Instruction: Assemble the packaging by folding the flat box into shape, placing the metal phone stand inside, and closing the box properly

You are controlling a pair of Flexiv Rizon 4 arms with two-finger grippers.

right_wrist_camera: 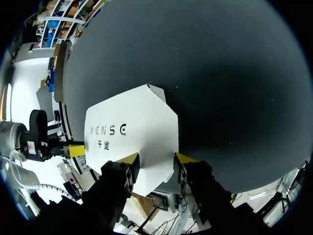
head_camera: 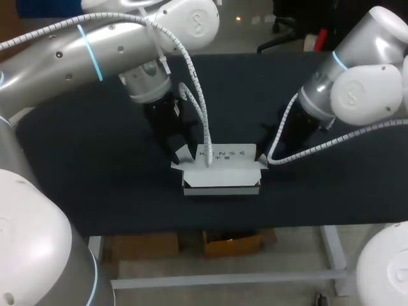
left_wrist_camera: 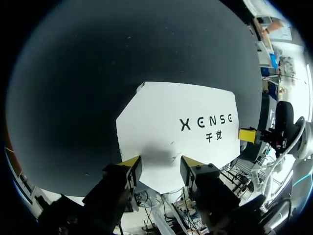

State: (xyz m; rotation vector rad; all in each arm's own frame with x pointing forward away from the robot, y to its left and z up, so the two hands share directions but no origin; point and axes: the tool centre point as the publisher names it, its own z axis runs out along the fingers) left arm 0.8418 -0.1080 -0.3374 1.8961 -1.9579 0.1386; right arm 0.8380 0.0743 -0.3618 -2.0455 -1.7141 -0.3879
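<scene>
At the front middle of the bench (head_camera: 95,191) sits the white box (head_camera: 220,171). It's folded up into shape, printed panel facing up, w/ small flaps flaring out at both ends. Can't tell if the top is fully shut; inside not visible.

L arm (head_camera: 64,57) comes in from the L rear and reaches down to the box's L end. Its white coiled cable (head_camera: 197,108) hangs across the printed panel in the head view. L gripper (left_wrist_camera: 161,164) has its fingers apart, yellow tips on either side of the tapered L end flap, w/ the flap running btwn them in the wrist view. The tips sit right at the flap's edges, but can't tell if they press on it. It reads as spread, not clamped.

The box lies flat on the bench btwn the two grippers, long side across, near the front edge.

R arm (head_camera: 357,89) comes in from the R rear, angled down to the box's R end. R gripper (right_wrist_camera: 156,161) is likewise spread, yellow tips flanking the pointed R end flap, w/ white card running btwn them. Contact is unclear here too. In each wrist view, one yellow tip of the other gripper shows just at the box's far end.
</scene>
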